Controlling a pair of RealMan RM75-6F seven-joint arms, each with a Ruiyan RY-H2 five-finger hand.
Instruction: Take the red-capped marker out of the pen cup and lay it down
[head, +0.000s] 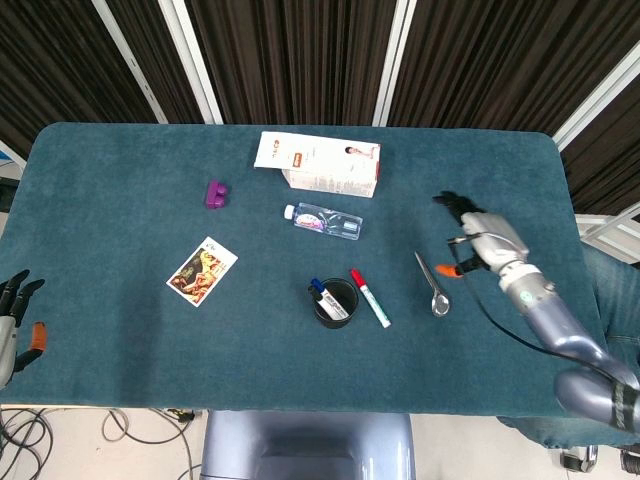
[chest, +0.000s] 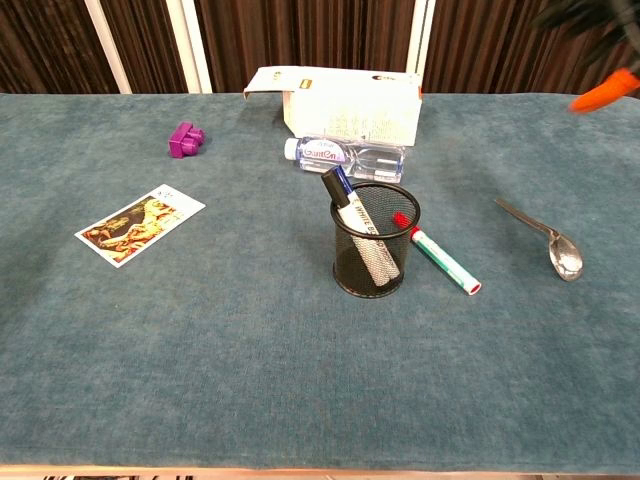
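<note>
The red-capped marker (head: 370, 297) (chest: 443, 258) lies flat on the teal cloth just right of the black mesh pen cup (head: 334, 301) (chest: 375, 240), its red cap near the cup's rim. A blue-capped marker (chest: 352, 228) still leans inside the cup. My right hand (head: 477, 240) is lifted off to the right with its fingers apart and nothing in it; its orange fingertip (chest: 604, 90) and blurred dark fingers show at the chest view's top right corner. My left hand (head: 14, 320) hangs empty off the table's left edge, fingers spread.
A metal spoon (head: 433, 286) (chest: 545, 237) lies between the marker and my right hand. A water bottle (head: 322, 220), a white carton (head: 320, 164), a purple block (head: 215, 193) and a picture card (head: 202, 271) lie further back and left.
</note>
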